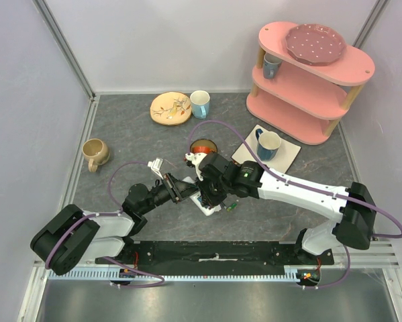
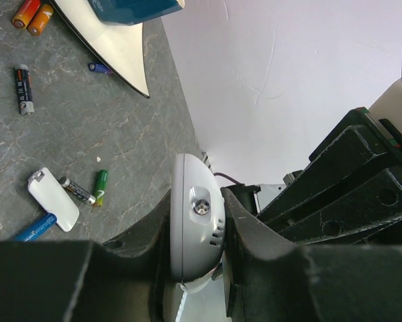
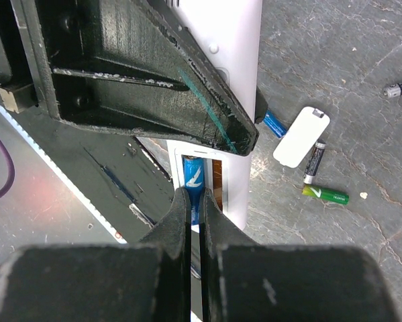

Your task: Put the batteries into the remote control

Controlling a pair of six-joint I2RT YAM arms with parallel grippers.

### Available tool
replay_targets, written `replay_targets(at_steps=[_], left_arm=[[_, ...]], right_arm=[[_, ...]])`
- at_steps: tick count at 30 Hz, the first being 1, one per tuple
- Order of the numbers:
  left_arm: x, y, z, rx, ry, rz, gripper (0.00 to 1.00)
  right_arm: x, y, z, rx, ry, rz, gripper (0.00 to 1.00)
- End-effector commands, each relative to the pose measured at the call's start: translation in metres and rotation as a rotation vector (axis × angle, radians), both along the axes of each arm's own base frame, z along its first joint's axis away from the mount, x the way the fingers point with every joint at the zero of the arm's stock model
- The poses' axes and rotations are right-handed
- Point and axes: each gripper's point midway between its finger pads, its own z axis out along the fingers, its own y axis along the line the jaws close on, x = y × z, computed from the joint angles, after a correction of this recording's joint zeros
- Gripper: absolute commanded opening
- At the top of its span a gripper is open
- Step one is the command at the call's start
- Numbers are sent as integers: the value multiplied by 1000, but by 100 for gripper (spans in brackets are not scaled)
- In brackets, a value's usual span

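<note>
White plastic remote control sits clamped by one end in the left gripper. The right gripper, jaws pressed together, touches its tips to a blue battery in the open compartment. At three o'clock from there, a green battery and a dark battery lie beside the white cover.

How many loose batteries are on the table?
7: blue battery by the white cover, dark grey battery beside green battery, black battery and two orange batteries farther off, small blue battery by the white mat. Others may be hidden.
</note>
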Motion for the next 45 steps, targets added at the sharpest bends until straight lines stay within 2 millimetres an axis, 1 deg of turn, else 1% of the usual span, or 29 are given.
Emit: replay_targets(at_steps=[1, 6, 9, 13, 14, 21, 38, 45], left_arm=[[-18, -13, 63, -170, -106, -111, 2], [-19, -14, 67, -186, -106, -111, 2], [-18, -13, 69, -195, -106, -87, 2], [-15, -12, 67, -194, -102, -52, 2], [-15, -12, 68, -195, -105, -50, 2], [-16, -11, 71, -201, -112, -34, 2], [-12, -6, 65, -180, -112, 24, 2], [-14, -6, 64, -177, -110, 18, 2]], right_arm=[[20, 14, 11, 73, -90, -44, 0], [21, 15, 14, 93, -97, -62, 0], [22, 19, 18, 132, -93, -87, 0], [23, 24, 18, 182, -80, -124, 0], [26, 23, 17, 178, -88, -146, 0], [29, 25, 19, 211, -95, -176, 0], [27, 36, 22, 285, -62, -199, 0], [27, 36, 20, 283, -59, -199, 5]])
